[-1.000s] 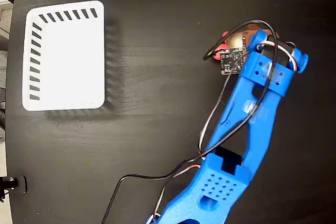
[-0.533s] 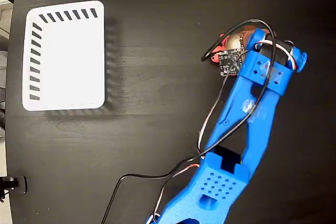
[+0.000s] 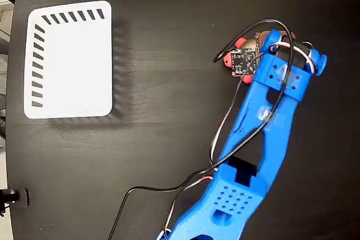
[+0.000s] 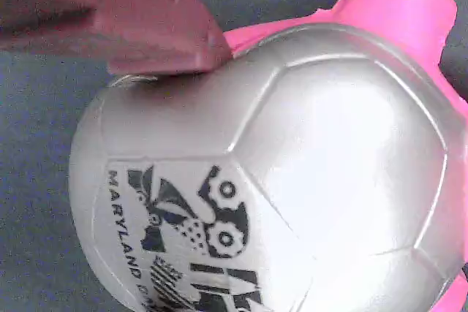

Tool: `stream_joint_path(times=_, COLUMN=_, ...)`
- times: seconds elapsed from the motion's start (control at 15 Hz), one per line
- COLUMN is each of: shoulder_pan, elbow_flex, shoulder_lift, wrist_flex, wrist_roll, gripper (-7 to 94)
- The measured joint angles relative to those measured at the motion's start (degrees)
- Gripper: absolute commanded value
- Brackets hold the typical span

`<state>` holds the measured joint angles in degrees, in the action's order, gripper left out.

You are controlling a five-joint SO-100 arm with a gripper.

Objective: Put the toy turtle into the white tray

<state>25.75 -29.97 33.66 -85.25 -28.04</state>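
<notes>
Since a second ago, the blue arm's wrist has shifted slightly toward 11 o'clock in the fixed view, and the small circuit board [image 3: 244, 61] now covers more of the toy turtle [image 3: 241, 43]. Only a bit of the turtle's gold-brown shell above the board and red-pink bits at the board's upper, left and lower edges show, at about 2 o'clock on the black table [image 3: 169, 15]. The gripper [image 3: 256, 46] sits directly over the turtle; from this view, whether it is spread or pressed together cannot be told. The white tray [image 3: 70, 60] lies well apart at 10 o'clock, its dark slanted slots along the top and left edges. Black, white and red wires loop over the arm [image 3: 264, 122] and trail toward 7 o'clock.

From the wrist view, the turtle's [image 4: 278, 173] glossy grey-looking shell fills the frame, a dark printed mark reading "MARYLAND" at 7 o'clock and a pink limb at 1 o'clock. One dark-red finger [image 4: 131, 20] touches the shell at 11 o'clock; the other finger is out of sight.
</notes>
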Motion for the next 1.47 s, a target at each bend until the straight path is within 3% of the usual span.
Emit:
stream_joint_path(times=0.27, shoulder_pan=0.0, elbow_flex=-9.3, shoulder_lift=9.1, wrist_flex=-0.9, wrist_roll=7.7, gripper=-3)
stream_joint_path(times=0.53, shoulder_pan=-4.5, elbow_flex=-15.3, shoulder_lift=27.8, wrist_flex=-6.6, wrist_roll=16.8, gripper=-3)
stream_joint_path(times=0.93, shoulder_pan=-24.9, elbow_flex=-25.6, shoulder_lift=48.7, wrist_flex=-10.5, wrist_roll=28.2, gripper=-2)
stream_joint_path(times=1.2, shoulder_pan=-39.3, elbow_flex=-21.4, shoulder_lift=47.7, wrist_flex=-10.5, wrist_roll=31.6, gripper=-2)
stream_joint_path(times=1.47, shoulder_pan=-49.2, elbow_flex=-8.4, shoulder_lift=34.4, wrist_flex=-9.6, wrist_roll=30.8, gripper=-2)
